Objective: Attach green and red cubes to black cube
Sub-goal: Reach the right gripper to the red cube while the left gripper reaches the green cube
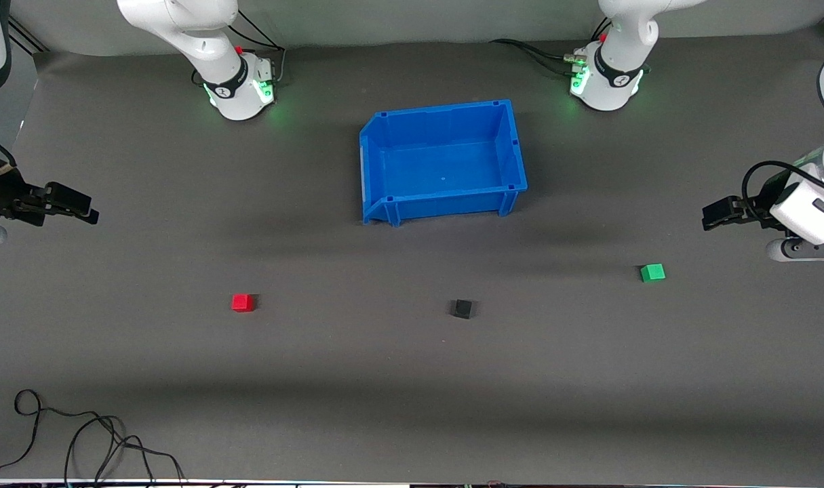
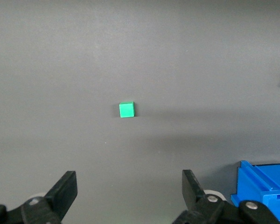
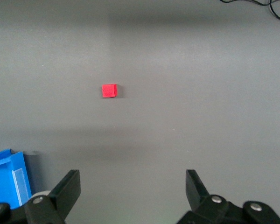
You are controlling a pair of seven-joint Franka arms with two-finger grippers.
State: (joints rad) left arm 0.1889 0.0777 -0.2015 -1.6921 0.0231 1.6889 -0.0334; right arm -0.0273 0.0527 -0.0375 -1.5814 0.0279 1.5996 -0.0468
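Note:
The red cube [image 1: 243, 302] lies on the grey table toward the right arm's end; it also shows in the right wrist view [image 3: 109, 90]. The black cube [image 1: 462, 309] lies near the middle, nearer the front camera than the blue bin. The green cube [image 1: 652, 272] lies toward the left arm's end and shows in the left wrist view [image 2: 126, 109]. My left gripper [image 1: 709, 217] [image 2: 129, 186] is open and empty, up in the air beside the green cube. My right gripper [image 1: 87, 207] [image 3: 133, 186] is open and empty, away from the red cube at the table's end.
An empty blue bin [image 1: 442, 159] stands between the two arm bases; its corners show in both wrist views [image 2: 263, 182] [image 3: 7, 177]. Loose black cables [image 1: 79, 440] lie at the table's front corner at the right arm's end.

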